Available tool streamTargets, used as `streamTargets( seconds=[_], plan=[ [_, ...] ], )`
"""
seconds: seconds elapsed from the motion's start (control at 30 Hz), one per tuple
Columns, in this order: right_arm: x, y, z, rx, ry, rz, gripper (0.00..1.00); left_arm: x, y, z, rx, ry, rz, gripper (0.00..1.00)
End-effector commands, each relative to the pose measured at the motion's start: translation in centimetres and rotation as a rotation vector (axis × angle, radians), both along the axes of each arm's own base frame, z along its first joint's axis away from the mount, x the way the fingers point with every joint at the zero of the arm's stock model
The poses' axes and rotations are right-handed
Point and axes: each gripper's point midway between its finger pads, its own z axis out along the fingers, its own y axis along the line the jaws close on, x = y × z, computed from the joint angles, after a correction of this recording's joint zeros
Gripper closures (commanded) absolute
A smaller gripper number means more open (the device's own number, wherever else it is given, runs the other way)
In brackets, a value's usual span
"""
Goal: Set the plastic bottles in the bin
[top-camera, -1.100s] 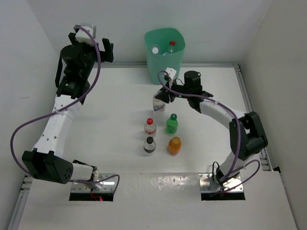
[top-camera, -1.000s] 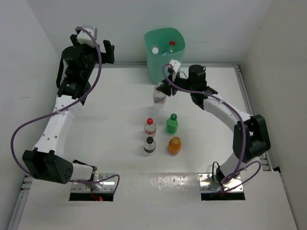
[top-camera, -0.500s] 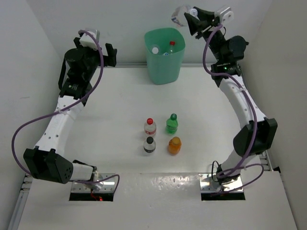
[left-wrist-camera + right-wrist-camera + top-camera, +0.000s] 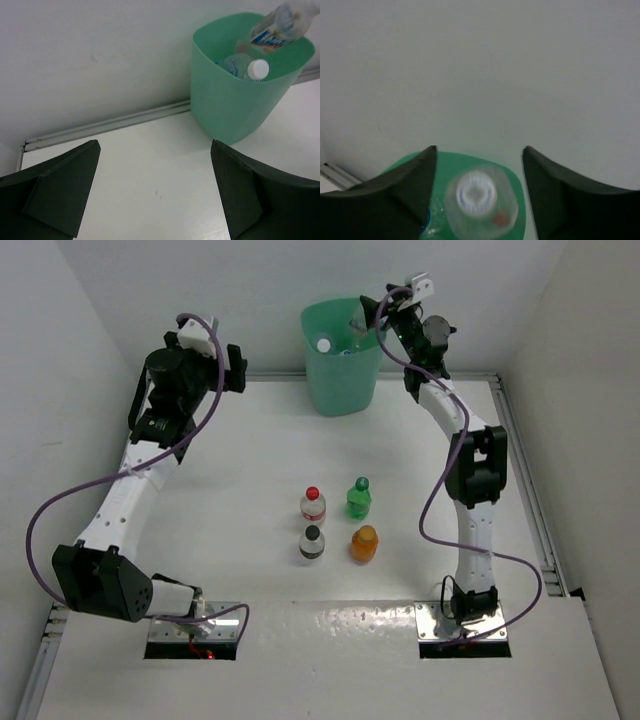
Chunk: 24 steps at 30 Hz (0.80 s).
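Bottle (image 4: 280, 22) hangs tilted over the bin (image 4: 235, 110) inside my right tool (image 4: 479, 150), pinched or freed I cannot tell, left tool (image 4: 155, 143) spread empty; I'd release next, then fetch the remaining bottles (image 4: 358, 498) off the worktop (image 4: 200, 540).

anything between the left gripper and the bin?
Nothing. In the left wrist view, only bare table and the wall rail separate the left gripper from the bin; the top view agrees.

The left arm (image 4: 120, 495) is raised toward 10 o'clock, left hand (image 4: 154, 145) spread wide; the right arm (image 4: 440, 405) is stretched toward 12 o'clock, right hand (image 4: 479, 150) likewise parted.
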Motion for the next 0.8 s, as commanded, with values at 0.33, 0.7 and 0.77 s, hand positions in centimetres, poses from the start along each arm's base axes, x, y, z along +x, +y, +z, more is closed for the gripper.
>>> streamTargets(
  seconds=[0.33, 0.7, 0.77],
  plan=[
    [-8.2, -3.1, 9.0, 0.069, 0.019, 0.152, 0.18, -9.9, -4.5, -5.4, 0.16, 0.101, -0.605, 0.03],
    [-27.9, -8.1, 1.6, -0.104, 0.348, 0.228, 0.17, -19.6, -13.7, -15.9, 0.294, 0.247, -1.036, 0.05],
    [-29.0, -8.5, -0.2, -0.107, 0.404, 0.226, 0.17, -19.8, -15.1, -17.0, 0.29, 0.255, -1.077, 0.05]
  ],
)
